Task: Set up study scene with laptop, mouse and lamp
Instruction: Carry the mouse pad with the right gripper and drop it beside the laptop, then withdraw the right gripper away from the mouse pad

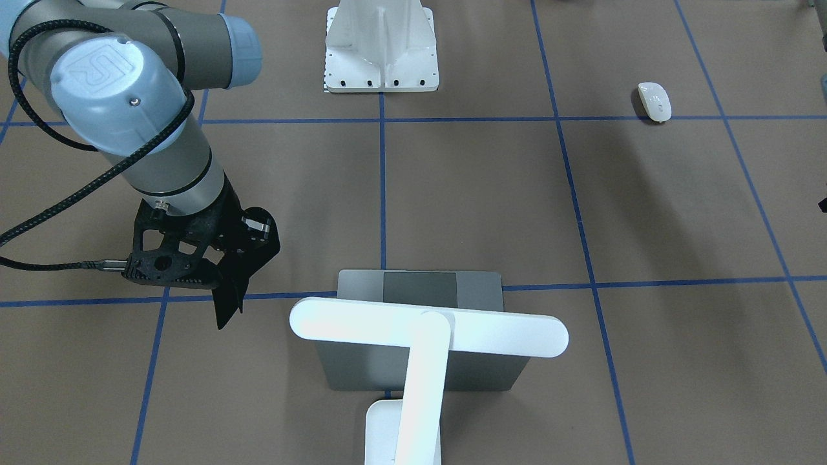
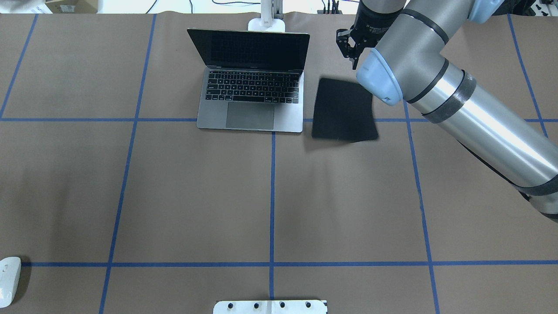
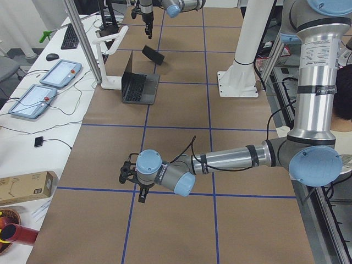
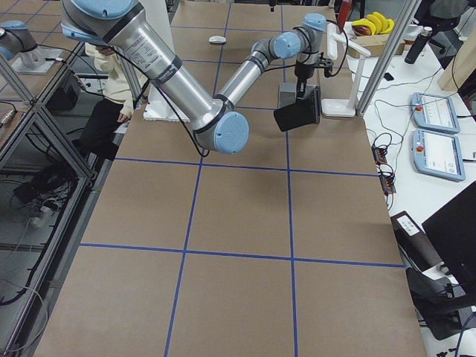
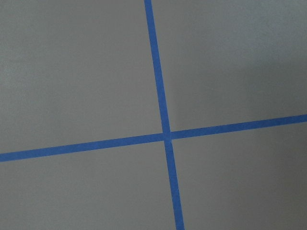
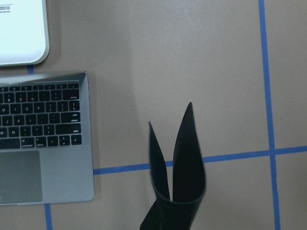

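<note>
The open grey laptop sits at the table's far middle, also in the right wrist view. The white lamp stands behind it, its bar head over the laptop and its base at the table's edge. The white mouse lies at the near left corner, also in the front-facing view. My right gripper is letting go of a thin black pad, which hangs curled just right of the laptop. My left gripper hovers low over a tape cross; I cannot tell whether it is open.
A white ribbed bracket is bolted at the robot's side of the table. Blue tape lines cross the brown table. Tablets and cables lie beyond the far edge.
</note>
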